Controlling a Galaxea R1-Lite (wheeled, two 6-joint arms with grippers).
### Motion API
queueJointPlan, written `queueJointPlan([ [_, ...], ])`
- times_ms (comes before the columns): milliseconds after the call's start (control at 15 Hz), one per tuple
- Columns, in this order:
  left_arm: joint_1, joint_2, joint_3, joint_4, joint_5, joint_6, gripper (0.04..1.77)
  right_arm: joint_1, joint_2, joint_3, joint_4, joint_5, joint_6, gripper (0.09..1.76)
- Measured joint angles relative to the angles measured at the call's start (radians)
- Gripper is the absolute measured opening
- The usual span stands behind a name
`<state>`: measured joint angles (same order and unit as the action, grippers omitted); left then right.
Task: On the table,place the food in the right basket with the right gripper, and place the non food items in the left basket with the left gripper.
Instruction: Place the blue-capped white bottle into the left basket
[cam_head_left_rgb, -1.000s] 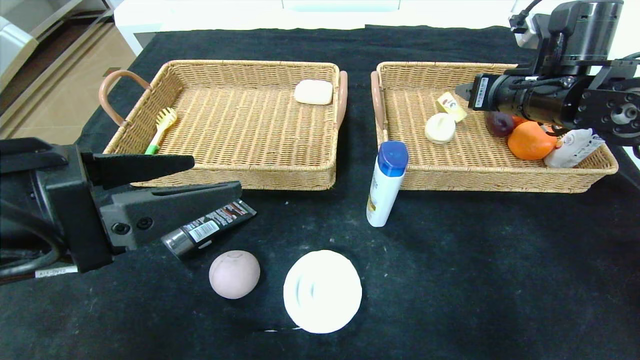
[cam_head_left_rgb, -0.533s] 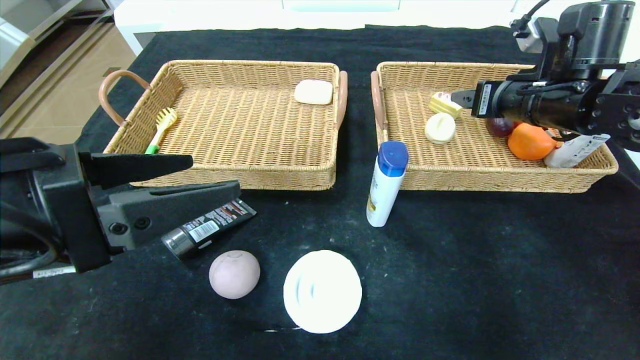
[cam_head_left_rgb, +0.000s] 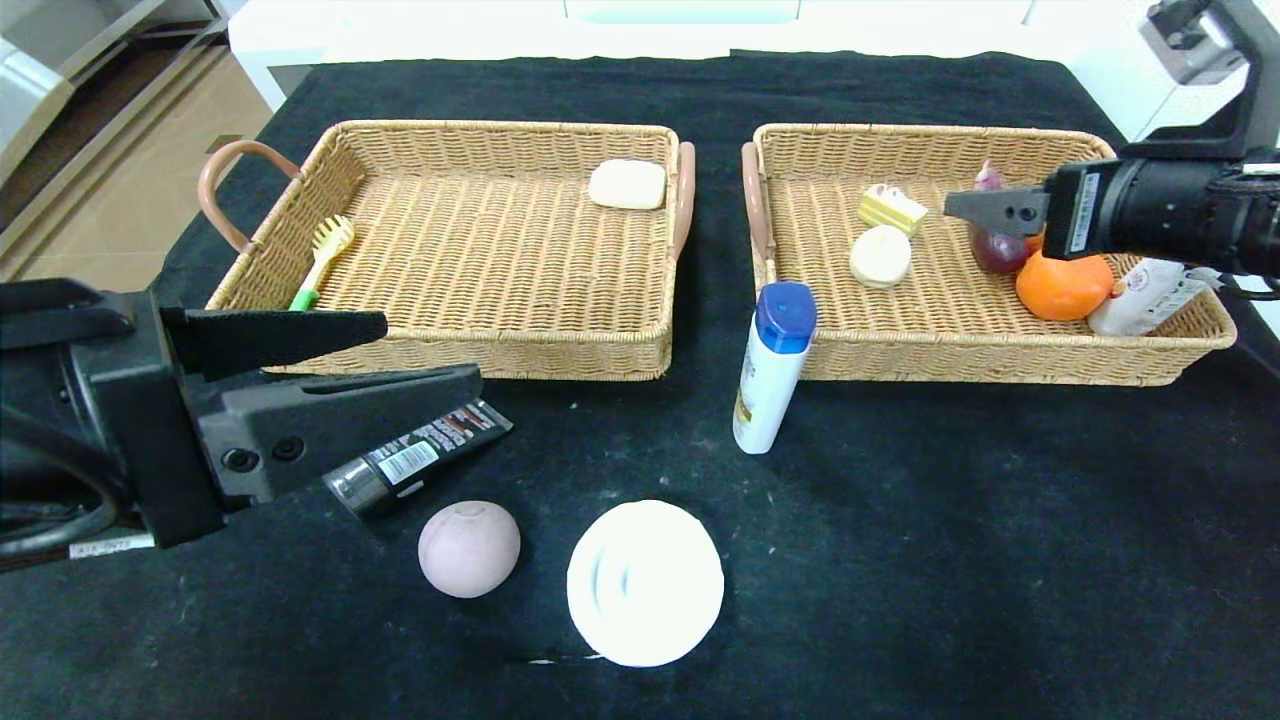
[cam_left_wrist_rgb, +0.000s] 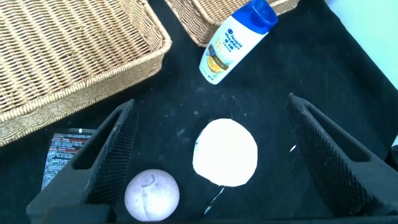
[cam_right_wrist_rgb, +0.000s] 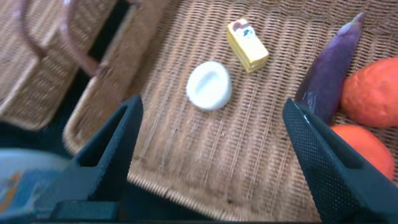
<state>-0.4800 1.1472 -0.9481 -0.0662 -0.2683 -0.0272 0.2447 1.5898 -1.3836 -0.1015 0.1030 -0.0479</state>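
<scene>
two buns done-ish: cream bun (cam_head_left_rgb: 880, 256) and cake slice (cam_head_left_rgb: 892, 209) sit in right basket (cam_head_left_rgb: 1000, 345). right gripper (cam_right_wrist_rgb: 211, 134) spread wide, empty, above them. pink bun (cam_head_left_rgb: 469, 549) on table (cam_head_left_rgb: 1000, 520) beside dish (cam_head_left_rgb: 645, 582); reaching risks clipping upright bottle (cam_head_left_rgb: 772, 366).

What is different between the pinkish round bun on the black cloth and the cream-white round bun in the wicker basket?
The pinkish-mauve round bun lies on the black-draped table, while the cream-white round bun already sits inside the right wicker basket. The pinkish one looks dome-shaped; the cream one looks flatter, with a groove across its top. Both are round, and neither gripper touches them.
</scene>
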Motion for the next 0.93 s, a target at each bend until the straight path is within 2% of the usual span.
queueJointPlan([
  [200, 0.0, 0.003, 0.001, 0.001, 0.0, 0.0, 1.72, -0.005, -0.106, 0.118, 0.0, 0.077, -0.032, 1.67],
  [467, 0.001, 0.007, 0.0, -0.001, 0.003, -0.001, 1.72, -0.007, -0.219, 0.265, -0.003, 0.134, -0.045, 1.68],
  [933, 0.0, 0.03, 0.001, 0.004, 0.001, 0.001, 1.72, -0.019, -0.299, 0.373, -0.004, 0.146, -0.046, 1.7],
])
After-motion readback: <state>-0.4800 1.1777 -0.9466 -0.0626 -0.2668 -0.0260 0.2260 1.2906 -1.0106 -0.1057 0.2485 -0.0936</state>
